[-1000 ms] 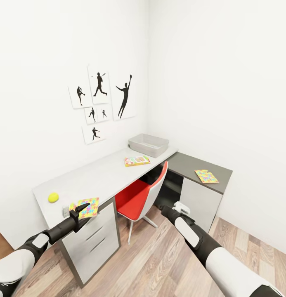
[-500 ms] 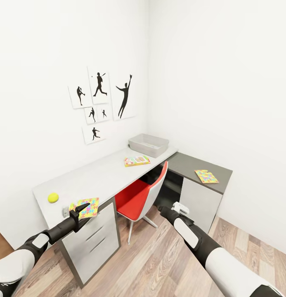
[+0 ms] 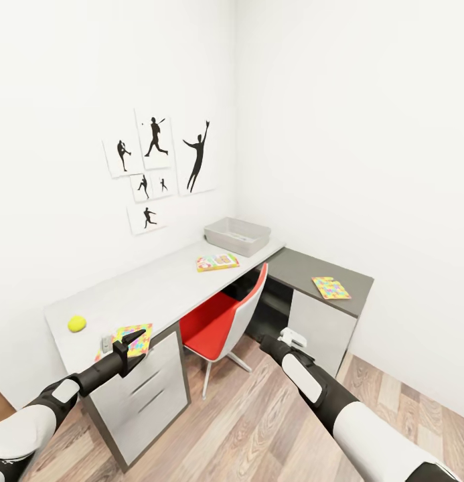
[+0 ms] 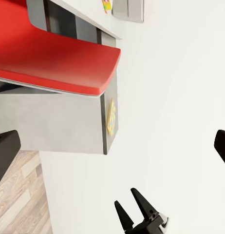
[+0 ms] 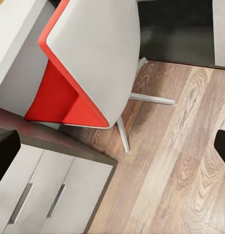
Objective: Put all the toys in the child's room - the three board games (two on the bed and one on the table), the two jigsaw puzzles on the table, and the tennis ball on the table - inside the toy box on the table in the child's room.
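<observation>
The pale grey toy box (image 3: 237, 235) stands at the far end of the table (image 3: 151, 288), by the wall. One board game (image 3: 217, 262) lies flat just in front of it. A jigsaw puzzle (image 3: 331, 288) rests on the dark corner section, and another (image 3: 129, 339) lies at the near end of the table. The tennis ball (image 3: 76, 323) sits left of that puzzle. My left gripper (image 3: 132, 340) hovers open just over the near puzzle's edge. My right gripper (image 3: 286, 339) is open above the floor, beside the corner cabinet. The bed is out of view.
A red chair (image 3: 221, 320) with a grey back is tucked under the table between my arms. White drawers (image 3: 148, 388) stand below the near end. Black silhouette pictures (image 3: 158, 167) hang on the wall. Wood-plank floor (image 3: 258, 415) lies ahead.
The whole picture has shifted a little to the left and down, so the camera has moved. Both arms keep the same pose and nothing on the table has moved.
</observation>
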Robot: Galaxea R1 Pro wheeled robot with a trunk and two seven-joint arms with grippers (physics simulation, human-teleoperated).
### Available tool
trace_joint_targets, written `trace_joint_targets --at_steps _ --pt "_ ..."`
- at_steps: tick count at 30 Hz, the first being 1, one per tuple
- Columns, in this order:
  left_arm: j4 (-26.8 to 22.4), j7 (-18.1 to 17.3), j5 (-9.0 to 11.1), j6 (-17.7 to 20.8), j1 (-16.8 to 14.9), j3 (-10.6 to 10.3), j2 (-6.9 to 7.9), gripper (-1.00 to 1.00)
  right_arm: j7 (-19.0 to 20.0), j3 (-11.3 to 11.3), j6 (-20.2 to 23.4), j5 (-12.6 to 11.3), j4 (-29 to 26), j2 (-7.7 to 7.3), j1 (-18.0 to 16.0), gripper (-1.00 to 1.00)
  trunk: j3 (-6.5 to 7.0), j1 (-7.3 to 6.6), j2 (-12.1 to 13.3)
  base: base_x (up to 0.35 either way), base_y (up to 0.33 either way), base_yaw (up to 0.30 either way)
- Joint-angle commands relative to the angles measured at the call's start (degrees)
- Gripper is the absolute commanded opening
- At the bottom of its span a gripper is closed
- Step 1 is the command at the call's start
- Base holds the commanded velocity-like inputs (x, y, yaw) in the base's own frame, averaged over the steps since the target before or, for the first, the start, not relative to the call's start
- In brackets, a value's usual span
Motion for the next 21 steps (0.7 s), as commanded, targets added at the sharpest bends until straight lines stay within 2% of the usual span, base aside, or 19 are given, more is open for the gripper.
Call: trace_joint_targets --at_steps 1,21 --pt "-0.06 -0.27 -0.59 0.37 -0.06 0.49 -0.01 1.0 -0.42 0.21 0.13 -0.27 -0.1 -0.04 -0.06 1.0 -0.11 0.03 -0.1 0.013 -0.019 0.0" --pt "-0.06 -0.27 -0.55 0.37 0.12 0.5 0.05 1.0 -0.42 0.27 0.04 -0.26 -0.1 -0.04 -0.06 1.0 -0.11 0.03 -0.1 0.003 -0.003 0.0"
